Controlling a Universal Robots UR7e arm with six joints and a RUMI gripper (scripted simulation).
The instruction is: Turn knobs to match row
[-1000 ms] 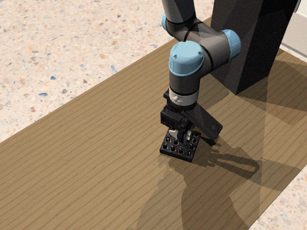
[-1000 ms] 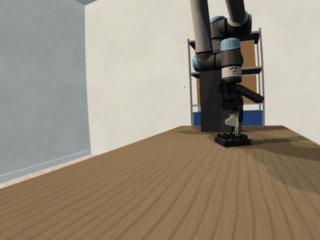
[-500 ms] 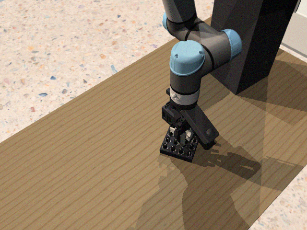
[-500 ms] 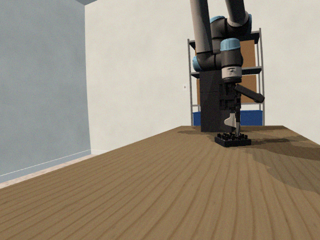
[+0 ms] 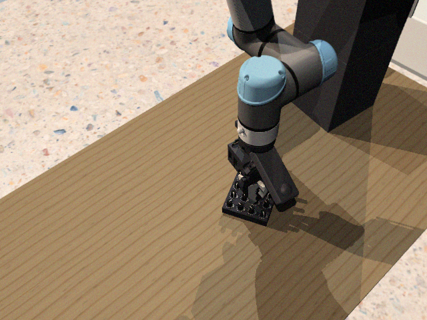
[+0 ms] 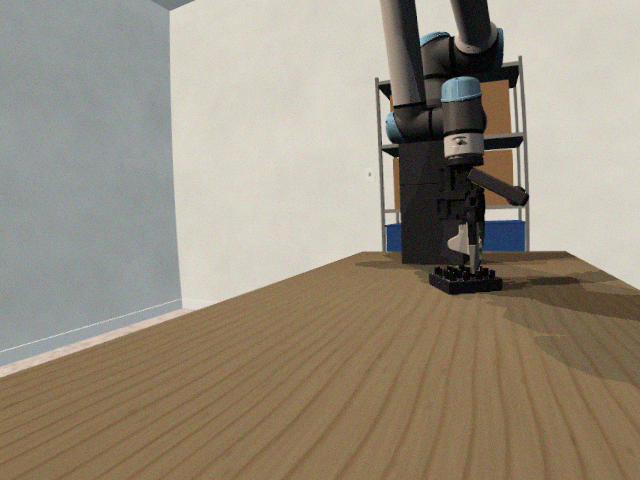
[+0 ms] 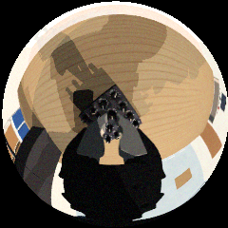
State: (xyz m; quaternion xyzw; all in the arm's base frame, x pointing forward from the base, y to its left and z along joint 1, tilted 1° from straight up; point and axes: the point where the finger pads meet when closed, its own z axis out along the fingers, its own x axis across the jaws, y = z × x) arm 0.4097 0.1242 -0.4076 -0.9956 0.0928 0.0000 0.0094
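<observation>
The black knob box (image 5: pixel 247 207) sits on the wooden table (image 5: pixel 137 213), near the arm's dark stand (image 5: pixel 348 62). The gripper (image 5: pixel 253 193) points straight down onto the box. Its two fingers come down on each side of one knob (image 7: pixel 111 115) in the middle of the box. The jaws are nearly together, pinching that knob. Which row the knob is in cannot be told. A shelf (image 6: pixel 522 155) stands by the wall.

The arm (image 5: pixel 272 65) has dark grey links, light-blue joint caps, a silver wrist ring and a black tool block.
</observation>
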